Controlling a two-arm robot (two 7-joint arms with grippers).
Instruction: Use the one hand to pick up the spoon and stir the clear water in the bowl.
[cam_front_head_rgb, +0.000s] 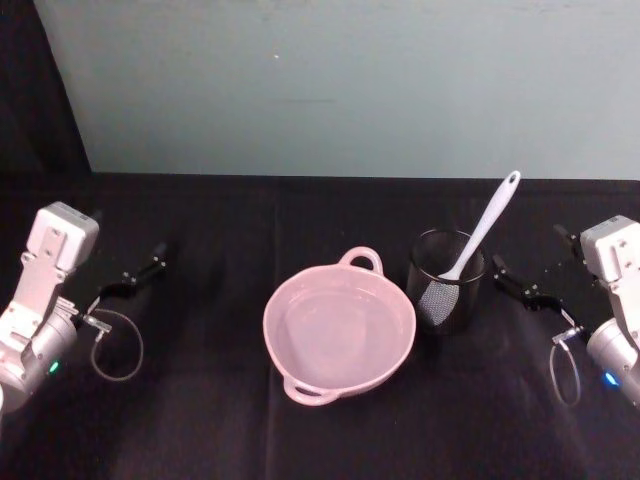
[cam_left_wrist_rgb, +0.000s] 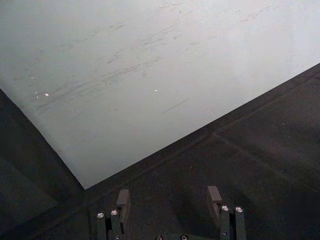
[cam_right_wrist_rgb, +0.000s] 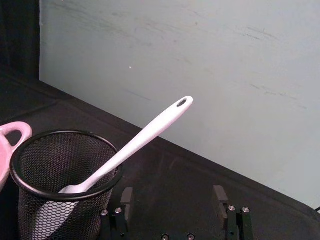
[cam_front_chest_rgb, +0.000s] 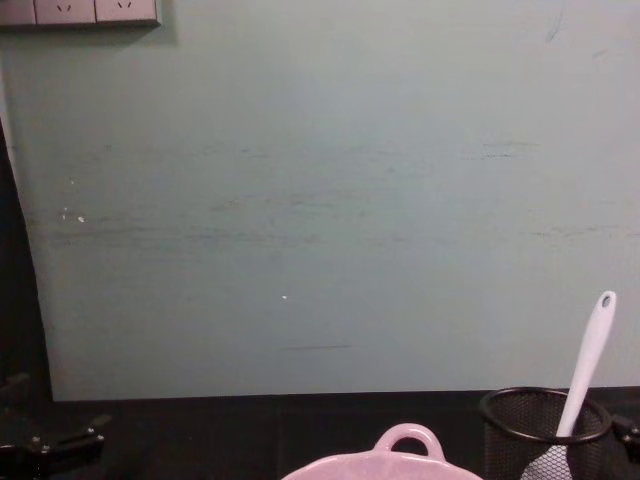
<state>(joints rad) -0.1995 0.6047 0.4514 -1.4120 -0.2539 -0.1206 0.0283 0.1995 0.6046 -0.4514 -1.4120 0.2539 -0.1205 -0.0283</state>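
The pale pink bowl (cam_front_head_rgb: 283, 300) sits at the table's middle with clear water in it; its loop handle shows in the chest view (cam_front_chest_rgb: 405, 441) and the right wrist view (cam_right_wrist_rgb: 12, 135). The white spoon (cam_front_head_rgb: 485, 228) (cam_right_wrist_rgb: 145, 137) (cam_front_chest_rgb: 585, 368) stands head-down in a black wire-mesh cup (cam_front_head_rgb: 446, 290) just right of the bowl, its handle leaning up and to the right. My right gripper (cam_front_head_rgb: 522, 285) (cam_right_wrist_rgb: 172, 197) is open, right of the cup and apart from it. Far to the left, my left gripper (cam_front_head_rgb: 135, 275) (cam_left_wrist_rgb: 168, 200) is open over the cloth and holds nothing.
A black cloth (cam_front_head_rgb: 200, 420) covers the table, and a pale green wall panel (cam_front_head_rgb: 330, 90) stands along its far edge. Cable loops hang at each wrist (cam_front_head_rgb: 118, 345) (cam_front_head_rgb: 566, 372). Bare cloth lies on both sides of the bowl and in front of it.
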